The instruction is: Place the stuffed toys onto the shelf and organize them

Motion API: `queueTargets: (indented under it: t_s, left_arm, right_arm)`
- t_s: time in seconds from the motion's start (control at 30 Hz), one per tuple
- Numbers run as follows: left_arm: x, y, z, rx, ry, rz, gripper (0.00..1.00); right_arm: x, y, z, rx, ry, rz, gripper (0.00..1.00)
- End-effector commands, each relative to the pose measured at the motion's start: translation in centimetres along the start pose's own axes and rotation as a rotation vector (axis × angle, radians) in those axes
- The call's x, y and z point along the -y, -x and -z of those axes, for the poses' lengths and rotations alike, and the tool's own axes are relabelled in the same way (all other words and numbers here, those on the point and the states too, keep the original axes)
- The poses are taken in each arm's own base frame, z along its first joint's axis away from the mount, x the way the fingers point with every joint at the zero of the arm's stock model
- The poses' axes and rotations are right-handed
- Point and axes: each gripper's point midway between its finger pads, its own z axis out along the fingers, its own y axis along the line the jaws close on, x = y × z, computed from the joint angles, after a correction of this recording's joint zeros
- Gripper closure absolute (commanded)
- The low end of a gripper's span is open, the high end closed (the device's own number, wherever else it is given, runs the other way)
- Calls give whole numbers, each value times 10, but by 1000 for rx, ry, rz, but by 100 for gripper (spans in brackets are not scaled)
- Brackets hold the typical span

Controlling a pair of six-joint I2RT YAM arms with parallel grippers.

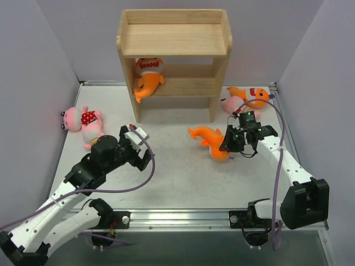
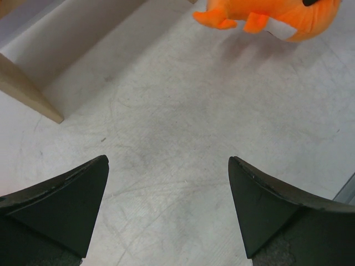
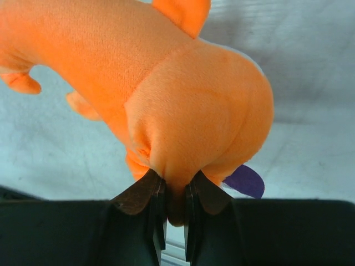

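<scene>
The right tool (image 3: 173,191) pinches a fold of plush at the rounded end of an orange fish (image 3: 183,105) held above the counter (image 1: 177,177), likely light and squashy; the left tool (image 2: 168,160) gapes open, empty.

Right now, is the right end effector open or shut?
Shut on the orange fish toy. In the right wrist view the right end effector pinches a fold of its plush, tips nearly touching.

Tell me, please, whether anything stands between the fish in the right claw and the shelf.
Nothing visible: only bare table lies between the orange fish in the right claw and the shelf. A second fish fills the middle tier's left end.
</scene>
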Motion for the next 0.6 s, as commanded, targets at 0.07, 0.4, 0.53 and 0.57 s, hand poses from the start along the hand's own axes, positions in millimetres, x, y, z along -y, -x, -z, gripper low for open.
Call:
queueTargets:
  t_s: [0.07, 0.4, 0.53, 0.57]
  left_arm:
    - [8, 43, -15, 45, 57, -257, 3]
    - [43, 62, -54, 70, -23, -541, 3]
    - [56, 58, -65, 51, -61, -650, 3]
    - [57, 57, -68, 48, -63, -678, 2]
  right_arm:
    - [-50, 3, 16, -56, 153, 172, 100]
    - [-103, -2, 25, -67, 253, 314, 100]
    - [-112, 3, 31, -47, 271, 338, 100]
    - [-113, 3, 32, -46, 272, 341, 100]
